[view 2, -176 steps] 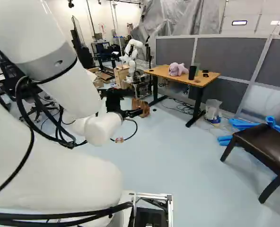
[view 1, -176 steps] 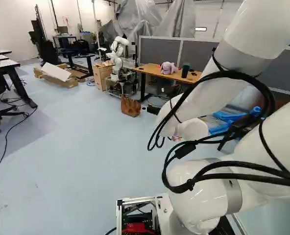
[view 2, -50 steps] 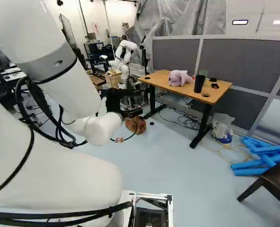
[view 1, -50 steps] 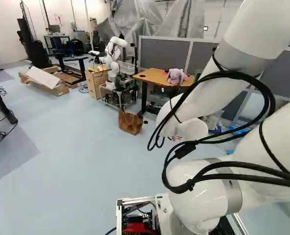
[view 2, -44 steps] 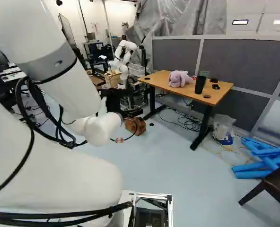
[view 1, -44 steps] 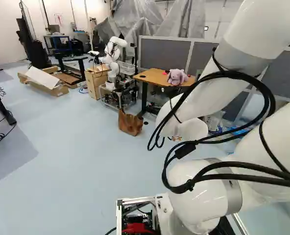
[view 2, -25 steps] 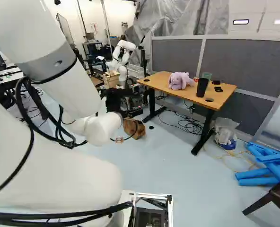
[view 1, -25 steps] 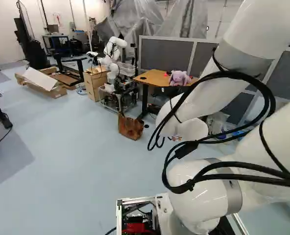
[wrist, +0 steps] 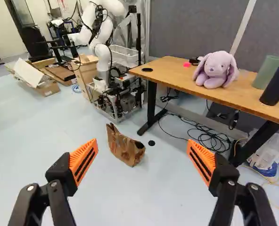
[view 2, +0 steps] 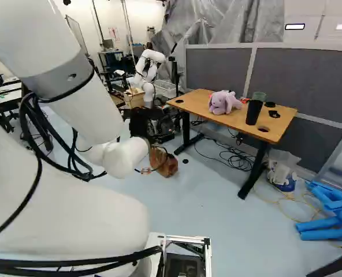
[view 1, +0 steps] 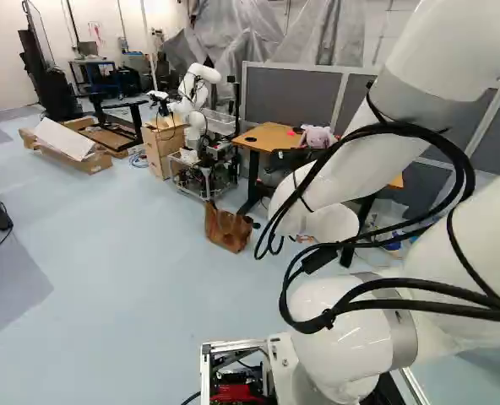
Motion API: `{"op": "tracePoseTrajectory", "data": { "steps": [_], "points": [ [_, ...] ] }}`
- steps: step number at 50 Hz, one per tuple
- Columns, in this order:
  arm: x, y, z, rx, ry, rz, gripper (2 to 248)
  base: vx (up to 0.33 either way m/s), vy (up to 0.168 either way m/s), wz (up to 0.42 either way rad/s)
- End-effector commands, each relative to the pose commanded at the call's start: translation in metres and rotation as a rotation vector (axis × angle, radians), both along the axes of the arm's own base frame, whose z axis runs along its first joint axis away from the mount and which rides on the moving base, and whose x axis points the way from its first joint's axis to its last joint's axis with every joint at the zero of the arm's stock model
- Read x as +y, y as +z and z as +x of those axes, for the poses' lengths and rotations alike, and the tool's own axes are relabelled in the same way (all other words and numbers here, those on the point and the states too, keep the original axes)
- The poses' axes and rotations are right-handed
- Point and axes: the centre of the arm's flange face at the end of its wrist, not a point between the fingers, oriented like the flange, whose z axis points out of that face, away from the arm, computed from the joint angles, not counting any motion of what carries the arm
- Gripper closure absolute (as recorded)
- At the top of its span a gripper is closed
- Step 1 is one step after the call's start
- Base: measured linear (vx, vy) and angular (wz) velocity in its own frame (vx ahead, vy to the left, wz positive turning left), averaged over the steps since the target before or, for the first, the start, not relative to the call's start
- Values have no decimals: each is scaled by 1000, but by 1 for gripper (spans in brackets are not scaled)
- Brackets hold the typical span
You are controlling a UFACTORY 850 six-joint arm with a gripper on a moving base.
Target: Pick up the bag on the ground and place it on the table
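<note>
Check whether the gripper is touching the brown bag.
Apart: the wrist view shows floor between the brown bag and both orange pads of the open gripper.

On the wooden worktop [wrist: 172,73], a lilac plush toy [wrist: 216,69] is set between a small pink item [wrist: 186,64] and two cups, green [wrist: 267,73] and black [wrist: 276,87], while the pale floor [wrist: 106,188] is occupied by the brown bag [wrist: 125,148], a small black disc [wrist: 151,143] and tangled cables [wrist: 208,136].

No text, label, number or sign can be read. Marks on the bag [wrist: 123,146], near the surface [wrist: 175,75], are too small to make out as letters.
</note>
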Motion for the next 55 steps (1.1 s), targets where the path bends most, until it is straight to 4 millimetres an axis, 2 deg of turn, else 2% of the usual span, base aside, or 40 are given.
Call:
{"op": "tracePoseTrajectory", "data": {
  "steps": [55],
  "points": [
    [0, 0, 0, 0, 0, 0, 3, 195, 51, -16]
  ]
}}
